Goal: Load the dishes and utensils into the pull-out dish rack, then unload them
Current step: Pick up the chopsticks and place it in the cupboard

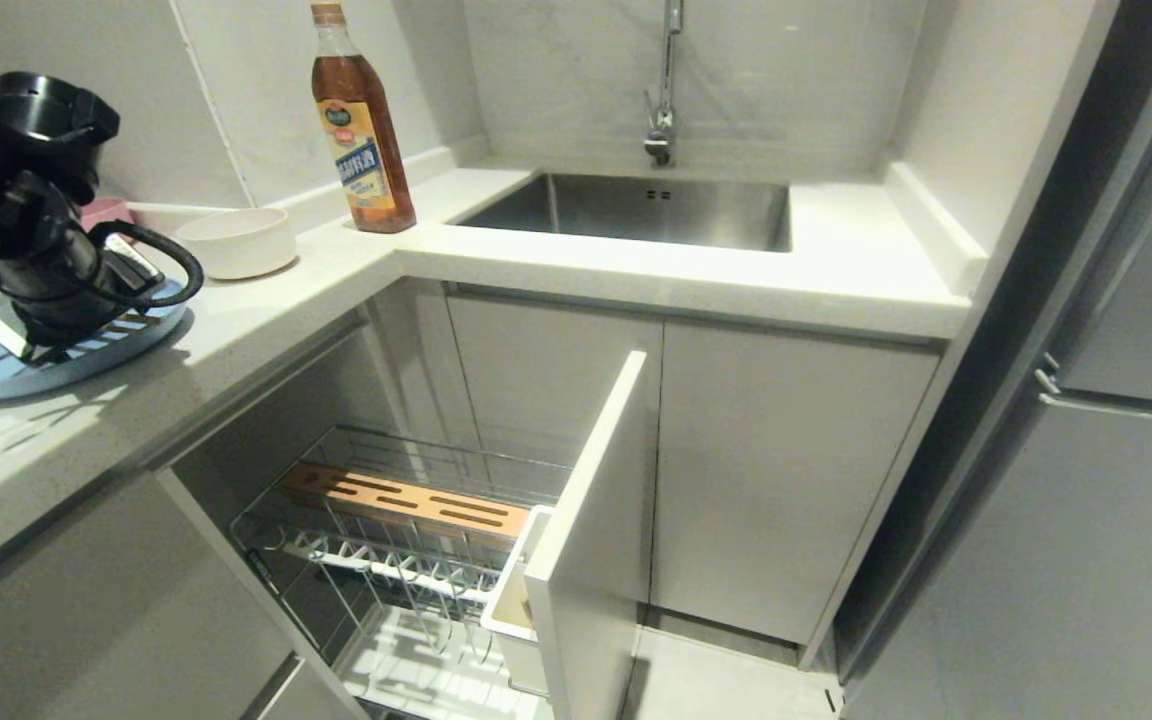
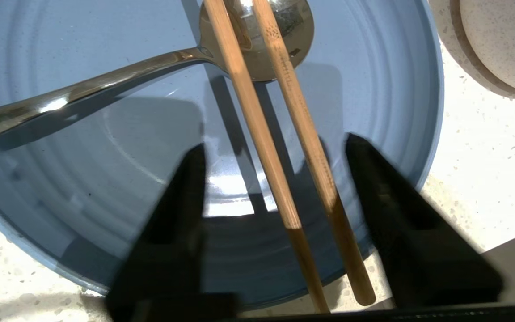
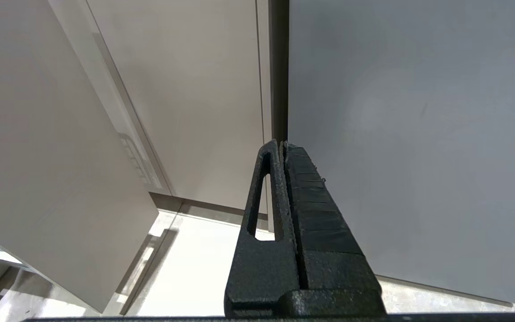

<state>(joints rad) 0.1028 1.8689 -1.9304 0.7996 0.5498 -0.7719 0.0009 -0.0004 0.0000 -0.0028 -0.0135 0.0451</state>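
Bamboo-pale thin wooden chopsticks, frame centre | light, stiff, roll-prone | my left gripper straddles both, jaws apart | pinch mid-length.

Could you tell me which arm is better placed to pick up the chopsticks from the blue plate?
Left: the left gripper hangs open over the blue plate, straddling the chopsticks. The right gripper is shut beside the cabinets.
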